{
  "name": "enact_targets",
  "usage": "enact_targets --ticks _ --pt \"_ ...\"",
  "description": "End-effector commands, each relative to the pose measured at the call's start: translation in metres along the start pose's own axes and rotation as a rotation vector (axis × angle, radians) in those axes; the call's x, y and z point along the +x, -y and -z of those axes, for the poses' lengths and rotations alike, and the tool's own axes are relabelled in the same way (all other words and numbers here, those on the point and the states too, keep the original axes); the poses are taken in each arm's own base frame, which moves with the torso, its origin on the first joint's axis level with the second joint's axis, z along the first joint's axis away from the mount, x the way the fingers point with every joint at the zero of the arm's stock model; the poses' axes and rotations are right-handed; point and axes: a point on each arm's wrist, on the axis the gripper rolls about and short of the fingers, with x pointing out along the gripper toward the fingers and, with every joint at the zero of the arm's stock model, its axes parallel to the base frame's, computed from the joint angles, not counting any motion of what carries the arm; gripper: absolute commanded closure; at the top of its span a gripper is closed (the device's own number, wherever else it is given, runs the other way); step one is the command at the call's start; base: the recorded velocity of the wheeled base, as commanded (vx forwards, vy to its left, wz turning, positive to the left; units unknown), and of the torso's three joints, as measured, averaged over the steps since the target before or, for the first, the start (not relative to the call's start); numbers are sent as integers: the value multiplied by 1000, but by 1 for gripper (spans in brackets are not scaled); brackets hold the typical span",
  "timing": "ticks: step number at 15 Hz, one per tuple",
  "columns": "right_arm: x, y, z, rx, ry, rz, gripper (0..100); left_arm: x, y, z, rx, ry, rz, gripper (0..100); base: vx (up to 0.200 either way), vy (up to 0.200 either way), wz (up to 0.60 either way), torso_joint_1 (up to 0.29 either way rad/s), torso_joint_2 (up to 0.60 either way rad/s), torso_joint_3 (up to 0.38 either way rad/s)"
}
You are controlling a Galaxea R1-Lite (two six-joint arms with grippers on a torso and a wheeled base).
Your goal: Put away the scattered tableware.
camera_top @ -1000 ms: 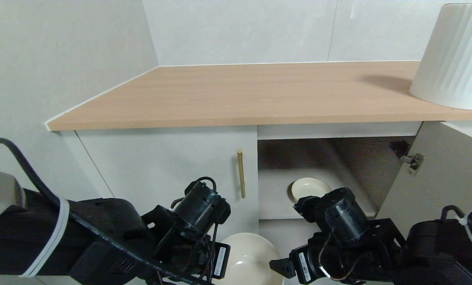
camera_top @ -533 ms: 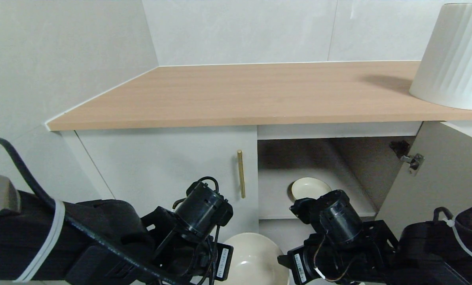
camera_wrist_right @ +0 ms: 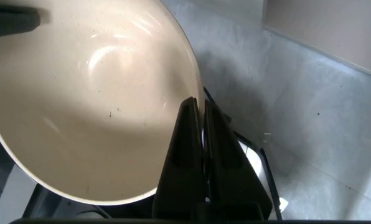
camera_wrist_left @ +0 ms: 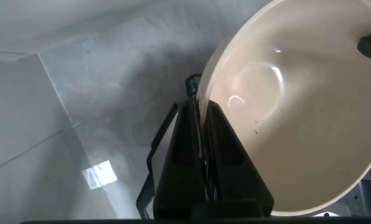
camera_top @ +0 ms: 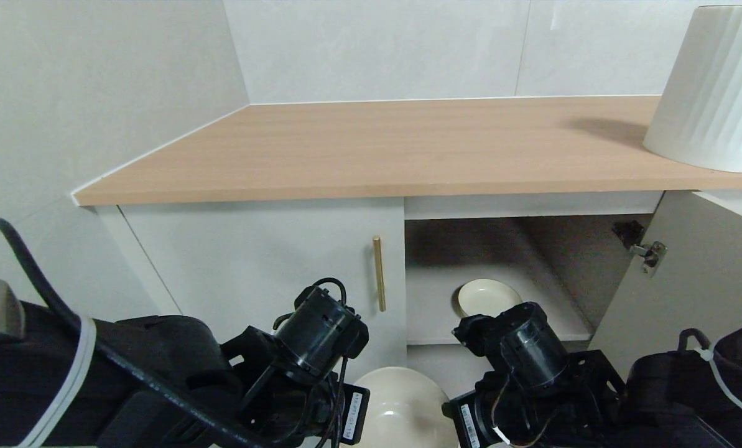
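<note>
Here the head view has the large cream bowl (camera_top: 395,404) low before the open cabinet (camera_top: 532,249), whose shelf (camera_top: 430,323) bears a small dish (camera_top: 486,295). Left wrist view: the left gripper (camera_wrist_left: 201,121) clamps the bowl's rim. Right wrist view: the right gripper (camera_wrist_right: 198,115) pinches the opposite rim. Stowing seems underway; next, the right gripper should let go of it, with the bowl still low before the cabinet.

I could read no text. The left arm's white label (camera_top: 352,415) and the right arm's white label (camera_top: 468,424) carried print too small to decipher.
</note>
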Motion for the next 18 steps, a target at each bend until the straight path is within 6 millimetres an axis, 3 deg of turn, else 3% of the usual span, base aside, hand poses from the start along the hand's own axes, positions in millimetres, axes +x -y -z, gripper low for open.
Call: enact_targets --ticks 1,2,12,16,18 --pt "2 1 1 0 -7 6 100 -1 0 0 0 2 -2 100 0 0 0 0 0 0" --pt "2 0 1 -1 -7 6 100 -1 0 0 0 1 -3 0 0 0 0 0 0 0" --pt "6 3 5 -5 -32 23 100 -1 0 0 0 0 0 0 0 0 0 0 0 0" --pt "8 31 -6 19 -95 170 100 -1 0 0 -20 2 0 0 0 0 0 0 0 0" --pt "8 62 -25 98 -67 283 100 -1 0 0 -20 0 -1 0 0 0 0 0 0 0"
